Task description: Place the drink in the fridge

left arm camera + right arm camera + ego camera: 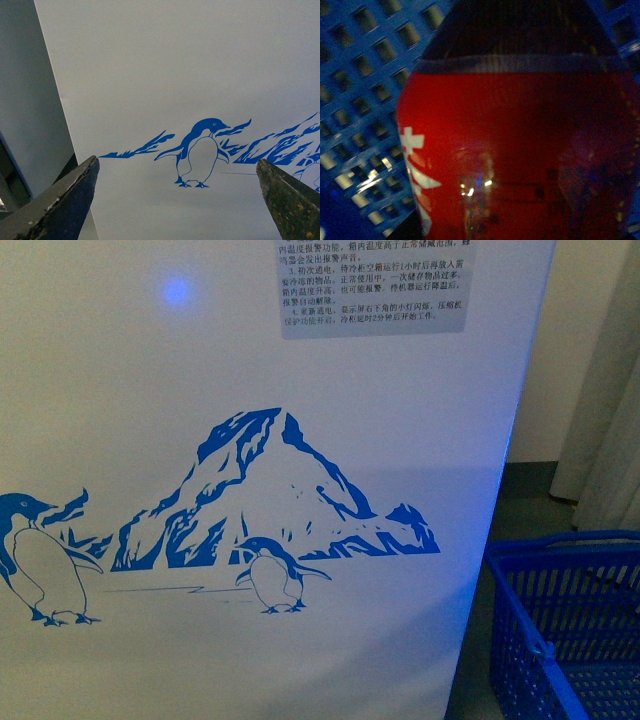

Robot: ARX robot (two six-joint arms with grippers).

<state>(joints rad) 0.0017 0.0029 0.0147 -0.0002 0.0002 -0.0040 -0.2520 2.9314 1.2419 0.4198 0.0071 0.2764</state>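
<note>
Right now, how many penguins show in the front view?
2 on the fridge: one penguin at the picture's left edge, one under the mountain. Others may be out of frame.

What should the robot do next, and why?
Probably close the right gripper on the drink: its red label fills the right wrist view, with basket mesh just behind, so that arm is at it. Its fingers are out of view, so the grip is unclear. The fridge stands beside the basket.

Left hand [176,161], dark scuffed wedge-shaped fingers [65,200]
</note>
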